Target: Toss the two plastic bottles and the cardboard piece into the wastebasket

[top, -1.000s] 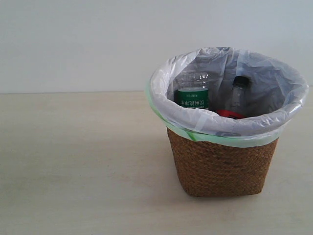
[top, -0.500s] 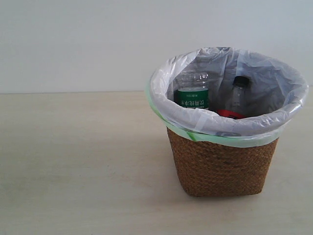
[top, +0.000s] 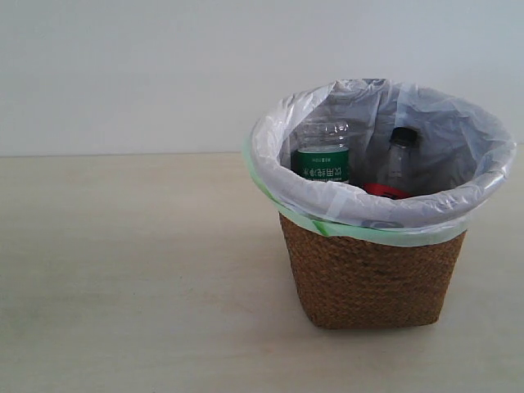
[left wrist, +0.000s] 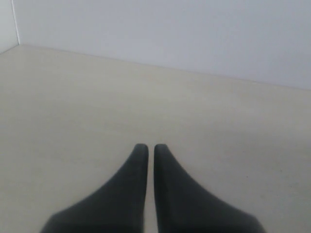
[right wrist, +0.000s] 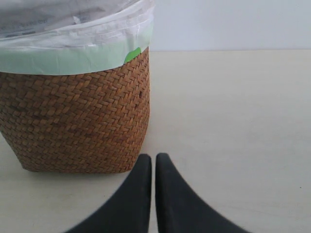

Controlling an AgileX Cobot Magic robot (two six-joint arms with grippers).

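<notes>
The brown wicker wastebasket [top: 372,278] with its white bag stands right of centre on the table. Inside it the shorter bottle with the green-and-white label [top: 322,155] stands upright. Beside it the longer bottle with the black cap [top: 399,164] shows its neck and a bit of red label. The cardboard piece is out of view. My right gripper [right wrist: 153,158] is shut, well above the table, beside the wastebasket. My left gripper [left wrist: 151,148] is shut over bare tabletop. Neither arm appears in the exterior view.
A pale wall [top: 123,74] closes the far side of the beige table [top: 123,270]. A wall corner [left wrist: 14,24] shows in the left wrist view.
</notes>
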